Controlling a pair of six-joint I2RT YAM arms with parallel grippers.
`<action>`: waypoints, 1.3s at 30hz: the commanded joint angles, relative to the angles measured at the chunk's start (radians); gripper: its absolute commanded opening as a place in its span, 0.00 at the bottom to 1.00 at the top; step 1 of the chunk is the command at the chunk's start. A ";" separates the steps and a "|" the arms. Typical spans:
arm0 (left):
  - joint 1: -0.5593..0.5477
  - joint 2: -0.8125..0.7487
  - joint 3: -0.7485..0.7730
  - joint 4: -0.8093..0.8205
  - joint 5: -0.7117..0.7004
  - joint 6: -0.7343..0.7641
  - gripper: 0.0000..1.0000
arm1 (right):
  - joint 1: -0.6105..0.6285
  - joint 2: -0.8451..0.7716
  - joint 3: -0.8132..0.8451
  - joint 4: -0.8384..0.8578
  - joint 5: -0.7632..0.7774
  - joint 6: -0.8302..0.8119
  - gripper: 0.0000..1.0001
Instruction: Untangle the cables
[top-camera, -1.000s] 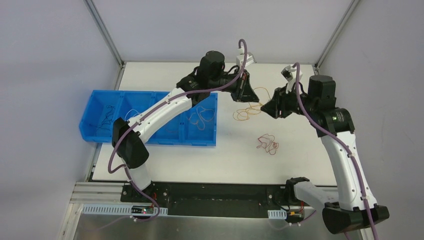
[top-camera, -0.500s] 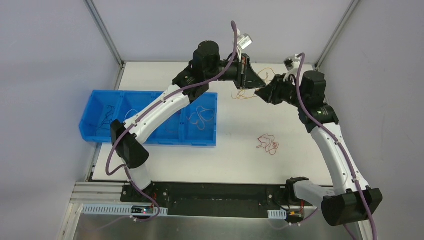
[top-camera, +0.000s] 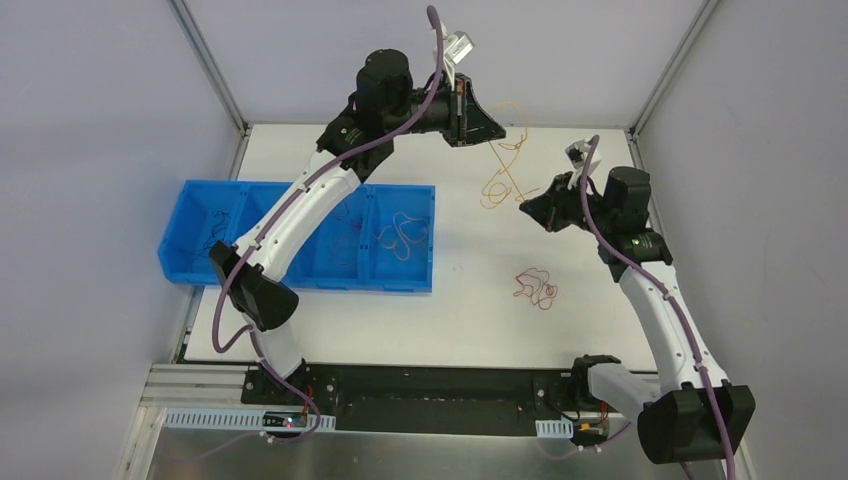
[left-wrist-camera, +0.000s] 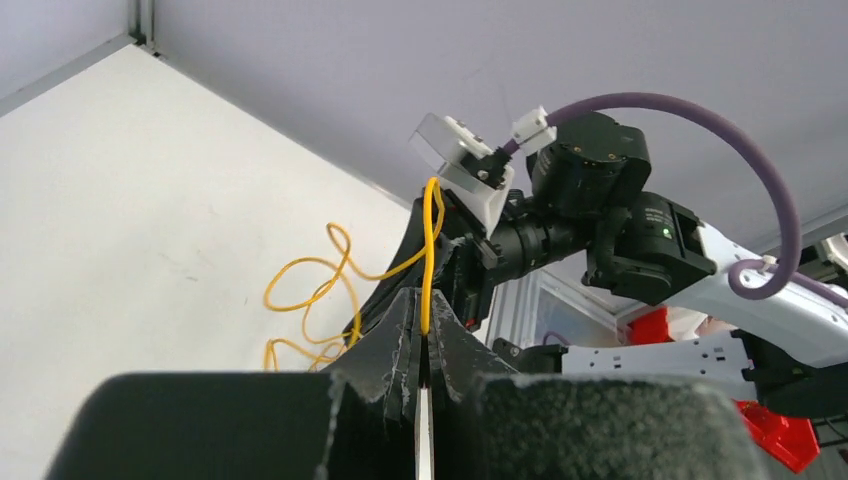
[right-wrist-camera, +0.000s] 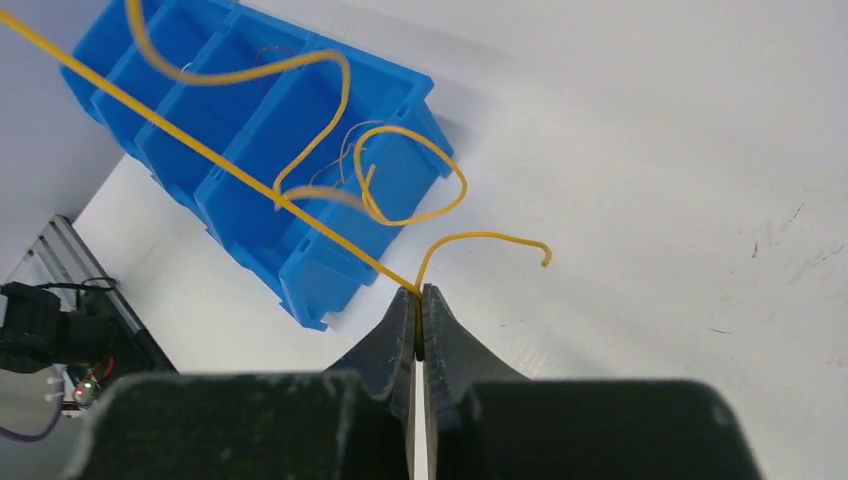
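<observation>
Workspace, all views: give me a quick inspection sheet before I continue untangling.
Surface: white table.
Job's things: yellow cable lifted, strung between both arms; red cable lying loose on the table; thin wires in the blue bin.
Clutter: nothing seen.
End effectors: left end effector and right end effector both shut on the yellow cable.
Cables: purple hoses along both arms.
Surroundings: grey walls, metal frame.
</observation>
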 joint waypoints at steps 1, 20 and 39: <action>0.043 -0.074 0.156 0.136 -0.011 0.030 0.00 | -0.049 0.018 -0.108 -0.212 0.095 -0.160 0.01; 0.046 -0.132 0.091 0.305 0.072 -0.132 0.00 | 0.096 -0.075 0.087 0.039 0.006 0.206 0.82; 0.040 -0.157 0.085 0.224 -0.133 -0.128 0.00 | 0.231 -0.089 0.171 0.123 0.152 0.259 0.91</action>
